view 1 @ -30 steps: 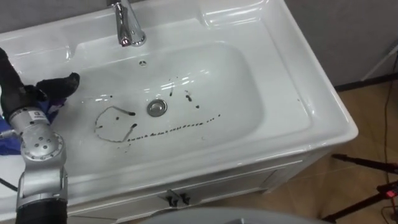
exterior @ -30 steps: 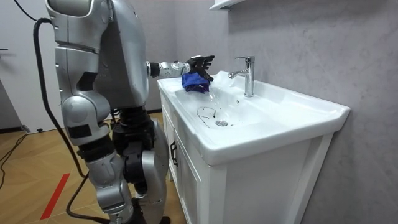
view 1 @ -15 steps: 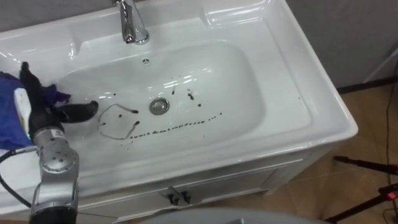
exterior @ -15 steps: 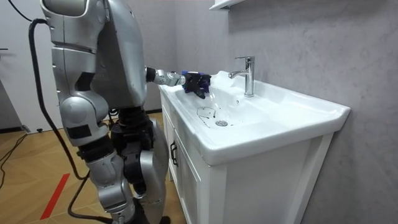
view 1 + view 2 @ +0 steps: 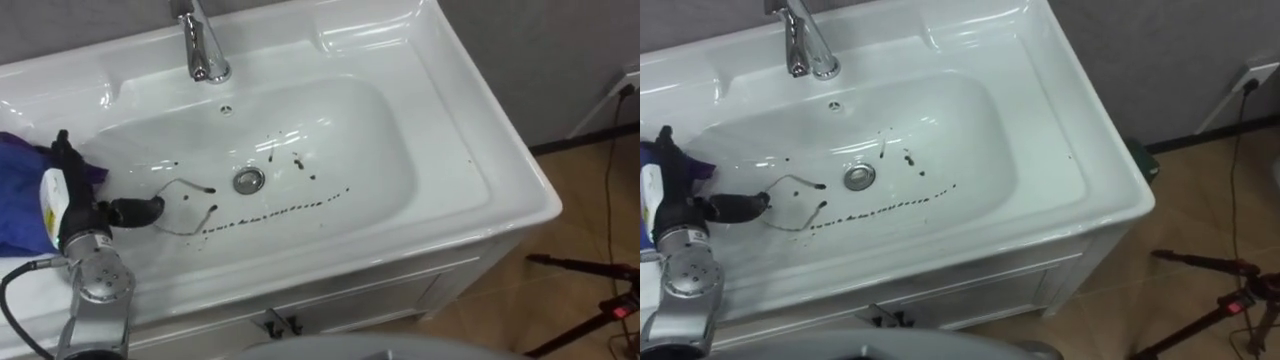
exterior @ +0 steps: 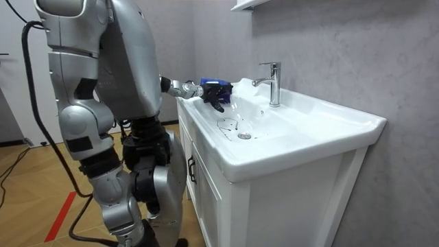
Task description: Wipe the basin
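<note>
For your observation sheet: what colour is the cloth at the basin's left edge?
Dark blue; the cloth shows best in the left eye view.

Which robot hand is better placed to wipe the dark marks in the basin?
Left: the left robot hand is against the blue cloth at the basin's left edge, beside the dark marks.

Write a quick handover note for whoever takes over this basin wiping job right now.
Left hand: at the left rim of the basin, against the blue cloth; I cannot tell whether it grips it.
Dirt: dark marks form a loop and a dotted line beside the drain.
Done: cloth is at the basin's edge.
Left: wipe every mark; none looks wiped yet.
</note>
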### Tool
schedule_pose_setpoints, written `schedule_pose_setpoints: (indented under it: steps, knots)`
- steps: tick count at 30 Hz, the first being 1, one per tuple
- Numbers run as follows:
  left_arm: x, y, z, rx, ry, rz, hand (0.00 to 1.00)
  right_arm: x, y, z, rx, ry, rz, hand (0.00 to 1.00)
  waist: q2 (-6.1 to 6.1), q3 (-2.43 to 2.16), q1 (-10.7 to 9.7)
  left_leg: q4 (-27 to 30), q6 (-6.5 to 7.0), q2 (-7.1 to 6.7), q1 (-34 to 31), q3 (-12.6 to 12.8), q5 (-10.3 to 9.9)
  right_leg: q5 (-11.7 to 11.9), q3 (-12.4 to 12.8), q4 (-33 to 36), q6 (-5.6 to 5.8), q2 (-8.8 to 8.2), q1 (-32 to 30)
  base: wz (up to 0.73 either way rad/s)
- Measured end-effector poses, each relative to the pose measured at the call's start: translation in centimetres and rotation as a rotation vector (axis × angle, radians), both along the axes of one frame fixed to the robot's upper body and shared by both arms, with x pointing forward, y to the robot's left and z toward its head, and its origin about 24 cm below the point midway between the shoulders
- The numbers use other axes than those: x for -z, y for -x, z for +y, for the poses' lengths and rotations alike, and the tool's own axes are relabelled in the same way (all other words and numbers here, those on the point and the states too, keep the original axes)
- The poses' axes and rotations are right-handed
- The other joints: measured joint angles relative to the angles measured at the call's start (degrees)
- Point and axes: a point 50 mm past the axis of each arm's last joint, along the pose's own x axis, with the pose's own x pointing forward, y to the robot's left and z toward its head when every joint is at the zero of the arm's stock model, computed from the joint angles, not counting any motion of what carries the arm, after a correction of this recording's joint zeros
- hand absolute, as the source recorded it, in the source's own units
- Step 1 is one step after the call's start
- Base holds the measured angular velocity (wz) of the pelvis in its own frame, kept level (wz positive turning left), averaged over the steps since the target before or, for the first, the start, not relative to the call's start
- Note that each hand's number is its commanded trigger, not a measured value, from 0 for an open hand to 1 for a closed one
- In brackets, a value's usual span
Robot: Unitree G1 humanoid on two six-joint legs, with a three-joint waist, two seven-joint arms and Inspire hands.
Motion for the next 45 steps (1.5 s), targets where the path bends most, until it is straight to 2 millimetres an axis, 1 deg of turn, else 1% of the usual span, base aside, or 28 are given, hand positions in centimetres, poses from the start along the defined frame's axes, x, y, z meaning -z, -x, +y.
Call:
schedule_pose_setpoints:
  steps: [7,16,22,24,26,27,28,30,31,32,34,39,45]
  knots:
    - [0.1,0.3,0.1,-0.007,-0.02,0.004,0.0,0.0,0.2,0.0,-0.021,-0.009,0.028,0.0,0.07,-0.04,-0.07,-0.74,-0.04,-0.01,0.84,0.32,0.02,0.03,0.29,0.13,-0.02,-0.03,0.35,-0.03]
    - [0.1,0.4,0.1,0.02,-0.156,0.059,0.0,0.0,0.1,0.0,-0.014,0.0,0.015,0.0,0.01,0.01,-0.31,-0.54,-0.04,0.07,0.49,0.41,0.02,0.03,0.19,-0.02,-0.02,-0.03,0.24,0.0]
    - [-0.4,0.5,0.3,-0.041,-0.226,0.011,0.0,0.0,-0.5,0.1,-0.001,-0.007,-0.014,0.0,0.13,0.08,-0.14,-0.46,-0.04,0.0,-0.15,-0.15,0.02,0.04,0.1,-0.49,0.0,0.0,-0.15,0.02]
    - [-0.7,0.5,0.4,-0.068,-0.249,-0.017,0.0,0.0,-0.6,0.1,0.011,-0.011,-0.025,0.0,0.37,0.22,0.01,-0.47,-0.04,-0.04,-0.16,-0.21,0.02,0.04,0.07,-0.6,0.0,0.0,-0.11,0.02]
    - [-1.0,0.5,0.5,-0.1,-0.279,-0.056,0.0,0.0,-0.8,0.1,0.013,-0.007,-0.036,0.0,0.43,0.26,0.22,-0.51,-0.04,-0.07,-0.17,-0.26,0.02,0.04,0.03,-0.68,0.01,-0.01,-0.1,0.0]
    - [-1.1,0.5,0.5,-0.106,-0.285,-0.064,0.0,0.0,-0.8,0.1,0.013,-0.005,-0.036,0.0,0.44,0.27,0.33,-0.52,-0.04,-0.08,-0.2,-0.36,0.02,0.04,-0.02,-0.72,0.0,0.0,-0.08,0.04]
    - [-1.3,0.5,0.5,-0.116,-0.296,-0.083,0.0,0.0,-0.8,0.1,0.018,-0.004,-0.038,0.0,0.36,0.26,0.39,-0.52,-0.04,-0.22,-0.27,-1.16,0.02,0.04,-0.29,-0.79,0.0,-0.02,0.01,0.09]
    - [-1.5,0.5,0.6,-0.135,-0.312,-0.102,0.0,0.0,-0.7,0.1,0.03,-0.001,-0.044,0.0,0.38,0.29,0.43,-0.52,-0.04,-0.36,-0.37,-1.8,0.02,0.04,-0.64,-0.9,0.0,-0.06,0.13,0.11]
    - [-1.6,0.6,0.6,-0.147,-0.321,-0.117,0.0,0.0,-0.8,0.0,0.034,0.0,-0.049,0.0,0.29,0.33,0.62,-0.52,-0.04,-0.38,-0.42,-1.85,0.02,0.04,-0.69,-0.97,0.0,-0.07,0.12,0.06]
    - [-1.7,0.6,0.6,-0.155,-0.329,-0.131,0.0,0.0,-0.7,-0.1,0.037,0.003,-0.049,0.0,0.35,0.49,0.9,-0.52,-0.04,-0.41,-0.49,-1.91,0.02,0.04,-0.72,-1.06,0.0,-0.08,0.11,0.04]
    - [-1.9,0.5,0.6,-0.165,-0.338,-0.15,0.0,0.0,-0.7,-0.1,0.038,0.007,-0.051,0.0,0.32,0.55,1.1,-0.52,-0.04,-0.51,-0.67,-2.42,0.02,0.04,-0.9,-1.21,0.0,-0.11,0.1,0.06]
    - [-2.6,0.4,0.6,-0.195,-0.367,-0.216,0.0,-0.1,-0.6,-0.2,0.047,0.029,-0.07,0.0,0.25,0.49,1.27,-0.62,-0.03,-0.89,-1.13,-4.18,0.02,0.16,-1.41,-1.79,0.18,-0.17,0.14,0.07]
    - [-2.7,0.5,0.6,-0.212,-0.378,-0.228,0.0,-0.1,-0.7,-0.2,0.064,0.027,-0.081,0.0,0.22,0.4,1.36,-0.72,-0.04,-0.94,-1.12,-4.49,0.02,0.16,-1.44,-1.84,0.19,-0.16,0.16,0.0]
